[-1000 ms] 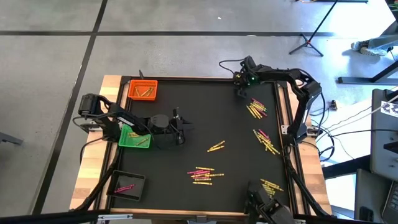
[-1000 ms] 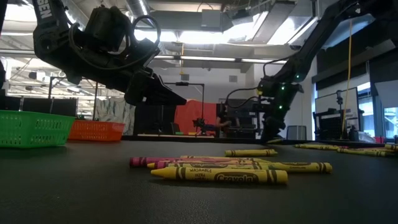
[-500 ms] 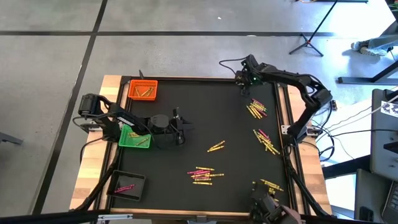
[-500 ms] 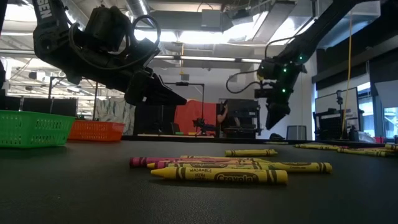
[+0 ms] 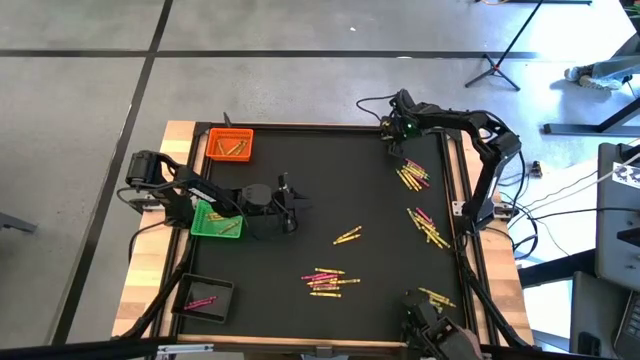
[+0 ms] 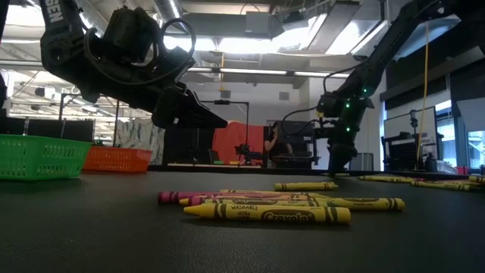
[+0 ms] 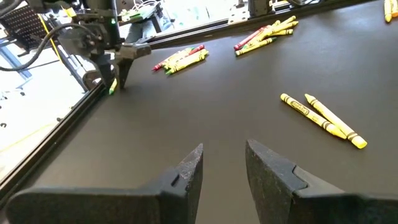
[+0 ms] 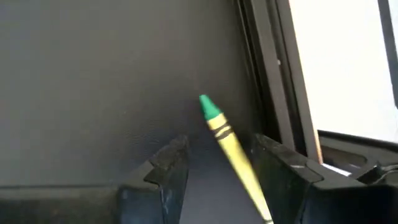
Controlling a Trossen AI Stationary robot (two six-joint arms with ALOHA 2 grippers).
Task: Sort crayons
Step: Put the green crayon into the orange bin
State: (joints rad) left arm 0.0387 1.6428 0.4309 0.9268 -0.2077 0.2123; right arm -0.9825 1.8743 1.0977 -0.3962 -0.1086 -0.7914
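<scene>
Nearest crayons: from my seat at the low camera, a small heap of yellow and pink crayons (image 6: 265,208) lies on the black table (image 5: 330,190), closest to the front edge. From above I see this heap (image 5: 325,282) near the middle of the front half.

Loose pair: two yellow crayons (image 5: 347,235) lie side by side near the table's centre.

Left gripper (image 7: 224,163): it hangs above the table just right of the green tray (image 5: 214,220). Its fingers stand a little apart and I see nothing between them.

Trays: the black tray (image 5: 203,299) at the front left corner holds pink crayons. The green tray holds a few yellow ones. The orange tray (image 5: 229,145) at the far left holds orange-gold ones.

Right-side crayons: three more groups lie along the right edge, at the front (image 5: 437,297), the middle (image 5: 427,227) and farther back (image 5: 411,175).

Right gripper (image 5: 392,147): it is down at the far right corner. A green-tipped yellow crayon (image 8: 227,143) lies between its parted fingers; I cannot tell whether they grip it.
</scene>
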